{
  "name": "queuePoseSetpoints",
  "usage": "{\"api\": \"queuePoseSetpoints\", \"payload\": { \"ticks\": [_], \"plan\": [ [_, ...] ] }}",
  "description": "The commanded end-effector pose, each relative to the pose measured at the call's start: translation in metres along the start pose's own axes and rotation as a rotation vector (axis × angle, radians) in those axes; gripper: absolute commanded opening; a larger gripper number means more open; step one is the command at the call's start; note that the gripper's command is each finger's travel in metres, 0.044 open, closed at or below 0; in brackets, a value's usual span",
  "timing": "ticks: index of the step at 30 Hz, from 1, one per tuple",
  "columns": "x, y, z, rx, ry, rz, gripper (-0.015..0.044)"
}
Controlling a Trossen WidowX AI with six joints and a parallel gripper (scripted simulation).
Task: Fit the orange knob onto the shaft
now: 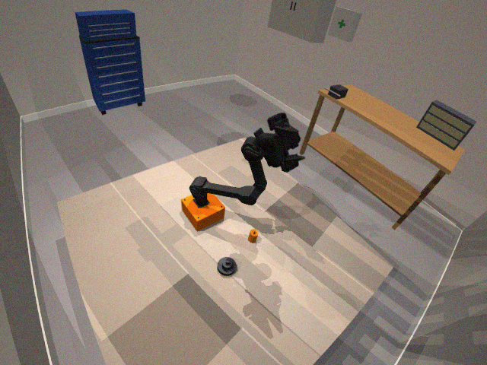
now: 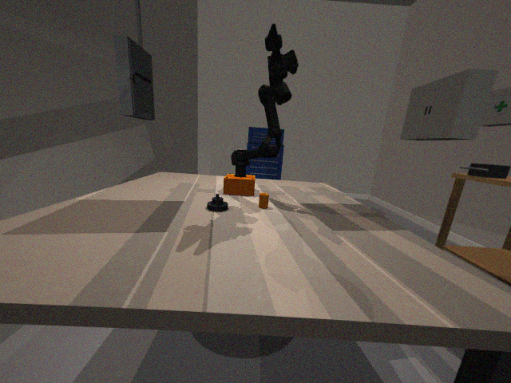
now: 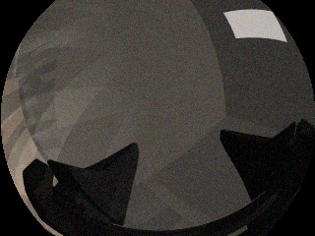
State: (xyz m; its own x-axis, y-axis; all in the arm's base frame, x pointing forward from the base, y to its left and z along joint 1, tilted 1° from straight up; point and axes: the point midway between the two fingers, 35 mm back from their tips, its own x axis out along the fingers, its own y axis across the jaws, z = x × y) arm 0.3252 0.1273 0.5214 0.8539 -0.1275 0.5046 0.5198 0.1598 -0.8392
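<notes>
The orange knob [image 1: 253, 236] [image 2: 263, 200] stands upright on the table, a short way in front of the arm's base. The round dark pedestal [image 1: 227, 271] [image 2: 216, 207] stands on the table beside the knob, apart from it. Its short dark shaft [image 1: 227, 261] [image 2: 217, 195] points up with nothing on it; its flat side cannot be made out. My gripper [image 1: 300, 144] [image 3: 180, 142] is high above the table, far from both. Its fingers are wide apart with nothing between them in the wrist view. The wrist view shows neither knob nor pedestal.
The arm's orange base [image 1: 202, 214] [image 2: 239, 185] sits on the table [image 1: 129, 274] [image 2: 239, 297] behind the knob and pedestal. A blue tool cabinet [image 1: 113, 62] and a wooden workbench [image 1: 387, 118] stand away from the table. Shadows of the arm fall near the pedestal.
</notes>
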Motion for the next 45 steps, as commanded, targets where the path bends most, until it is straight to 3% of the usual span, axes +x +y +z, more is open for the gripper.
{"api": "queuePoseSetpoints", "payload": {
  "ticks": [1, 4, 16, 22, 29, 37, 45],
  "plan": [
    [0.000, 0.000, 0.000, 0.000, 0.000, 0.000, 0.0426],
    [-0.006, -0.013, 0.002, 0.007, -0.013, -0.037, 0.0440],
    [-0.078, -0.145, 0.010, 0.322, -0.193, -0.292, 0.0440],
    [-0.111, -0.207, -0.023, 0.554, -0.239, -0.419, 0.0440],
    [-0.136, -0.257, -0.099, 0.880, -0.230, -0.537, 0.0440],
    [-0.130, -0.259, -0.203, 1.250, -0.115, -0.591, 0.0440],
    [-0.095, -0.200, -0.292, 1.568, 0.112, -0.533, 0.0440]
  ]
}}
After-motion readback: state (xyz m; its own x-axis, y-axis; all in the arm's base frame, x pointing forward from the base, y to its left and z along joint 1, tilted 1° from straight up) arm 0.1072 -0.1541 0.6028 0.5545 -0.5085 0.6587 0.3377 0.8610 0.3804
